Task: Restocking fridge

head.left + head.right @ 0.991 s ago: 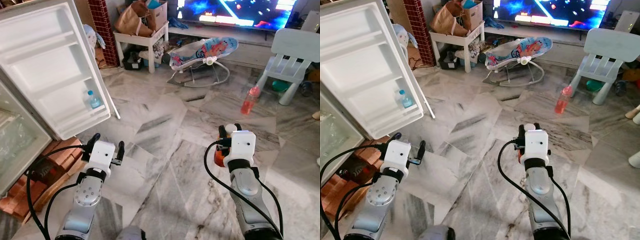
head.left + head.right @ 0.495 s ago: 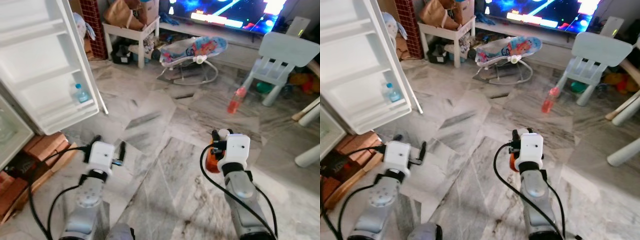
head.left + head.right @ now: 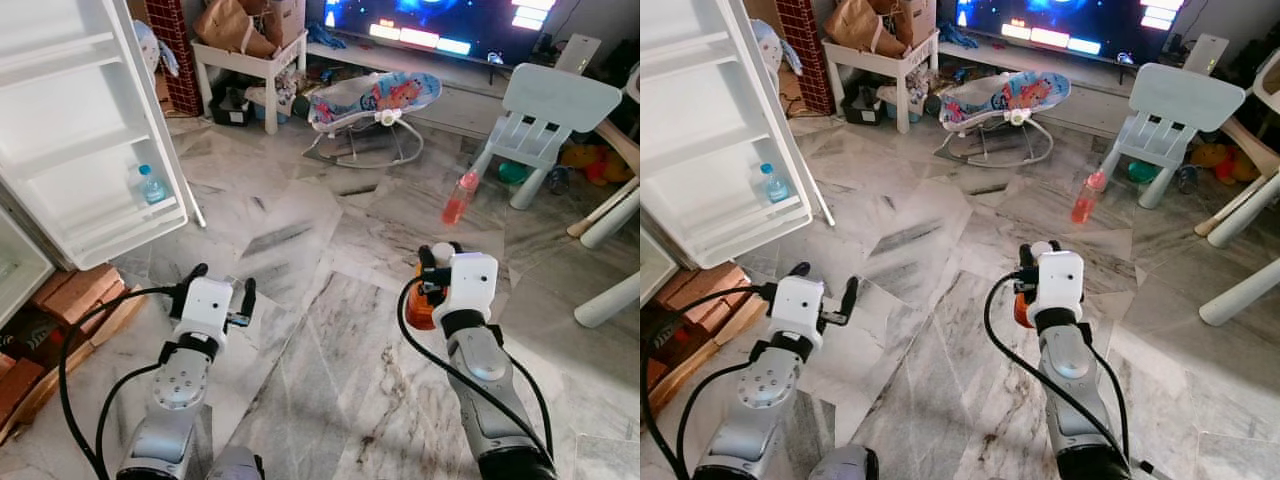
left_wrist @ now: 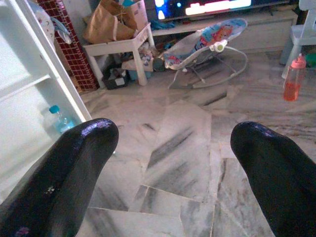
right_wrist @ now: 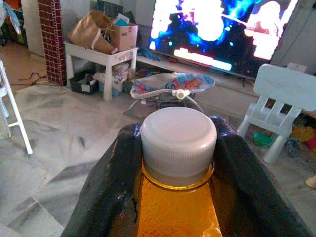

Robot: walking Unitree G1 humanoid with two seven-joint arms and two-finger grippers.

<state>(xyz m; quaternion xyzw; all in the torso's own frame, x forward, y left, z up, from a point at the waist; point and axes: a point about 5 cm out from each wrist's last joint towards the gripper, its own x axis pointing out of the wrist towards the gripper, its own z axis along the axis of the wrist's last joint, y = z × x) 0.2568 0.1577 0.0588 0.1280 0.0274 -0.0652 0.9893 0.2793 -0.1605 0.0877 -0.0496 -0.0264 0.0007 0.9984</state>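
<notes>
In the left eye view, our right gripper point(image 3: 432, 262) sits at about 4 o'clock, its jaws closed on an orange bottle point(image 3: 420, 306) with a white cap. Our left gripper point(image 3: 221, 283) is at 7 o'clock, jaws apart and holding nothing. The open fridge door point(image 3: 70, 130) fills the 10 o'clock corner, and a small water bottle point(image 3: 149, 186) with a blue cap stands on its lower door shelf. A red bottle point(image 3: 458, 198) stands on the marble floor point(image 3: 320, 230) at 2 o'clock, near a pale child's chair point(image 3: 545, 115). A baby bouncer point(image 3: 372, 103) lies at 12 o'clock, and a white low counter point(image 3: 243, 68) carrying a brown paper bag is at 11 o'clock.

In the right eye view we see the same layout, with bricks point(image 3: 695, 295) under the fridge at 9 o'clock.

In the left wrist view, our 2 black fingers point(image 4: 69, 168) are spread wide, with bare floor between them. The water bottle point(image 4: 60, 120) is in the door shelf, and the red bottle point(image 4: 293, 78) stands far off.

In the right wrist view, the fingers point(image 5: 111, 190) press both sides of the orange bottle's neck just under its white cap point(image 5: 178, 139). A lit screen point(image 5: 224, 29) glows beyond.
</notes>
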